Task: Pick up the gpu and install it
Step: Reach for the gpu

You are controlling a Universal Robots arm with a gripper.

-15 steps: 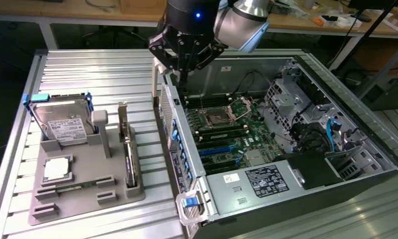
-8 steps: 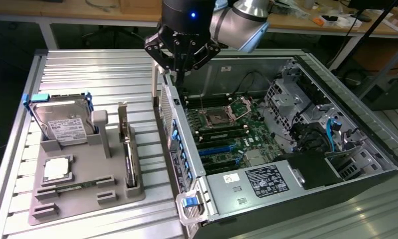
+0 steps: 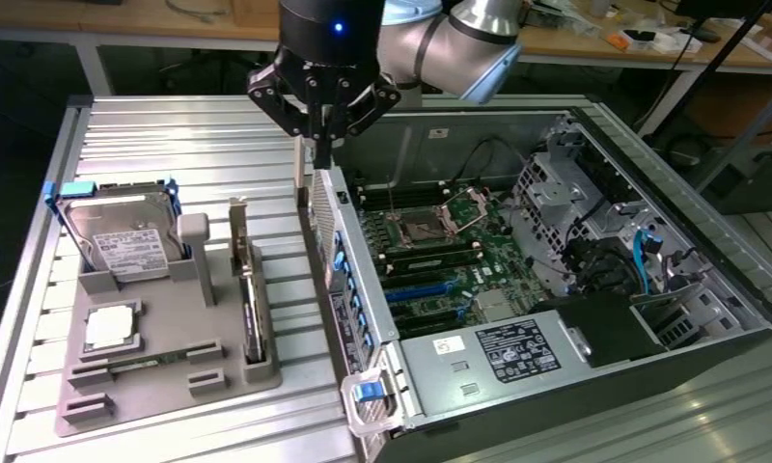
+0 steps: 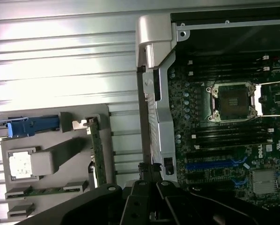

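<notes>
Assessing the pick stage: card not yet lifted. The grey fixture [image 3: 167, 362] holds the gpu [image 3: 248, 299] on edge in a slot, silver bracket at the far end and board running toward the near end in the exterior view. The tool [image 3: 321, 154] is closed w/ nothing in it. It hangs over the top of the case's rear wall [image 3: 341, 280], well apart from the card and to the exterior view's right of it.

Judgement re. doing this step well:
- The tool must be opened before any descent.
- Approach from straight above, w/ jaws either side of the thin board. Avoid the bracket, which prob. has to stay free for seating at the rear wall.
- Pull vertical so the card leaves its slot w/o tilting.
- The grip area looks narrow, and a skewed closure could rock the card.

Surroundings, biggest first:
- A ribbed metal surface [image 3: 167, 145] carries everything.
- The open PC case [image 3: 419, 130] sits at the exterior view's right w/ the motherboard [image 3: 451, 260] exposed.
- The PSU [image 3: 515, 347] w/ label is at the near end of the case.
- Blue expansion slots [image 3: 419, 285] and an open CPU socket [image 3: 431, 227] are visible on the board.
- The rear wall stands between fixture and motherboard and is, in my view, the main obstruction.
- The fixture also carries a hard drive [image 3: 128, 246] (upright), a grey post [image 3: 196, 251] just beside the card, a processor chip [image 3: 109, 328] lying flat, and a memory stick [image 3: 135, 365] near the front.
</notes>
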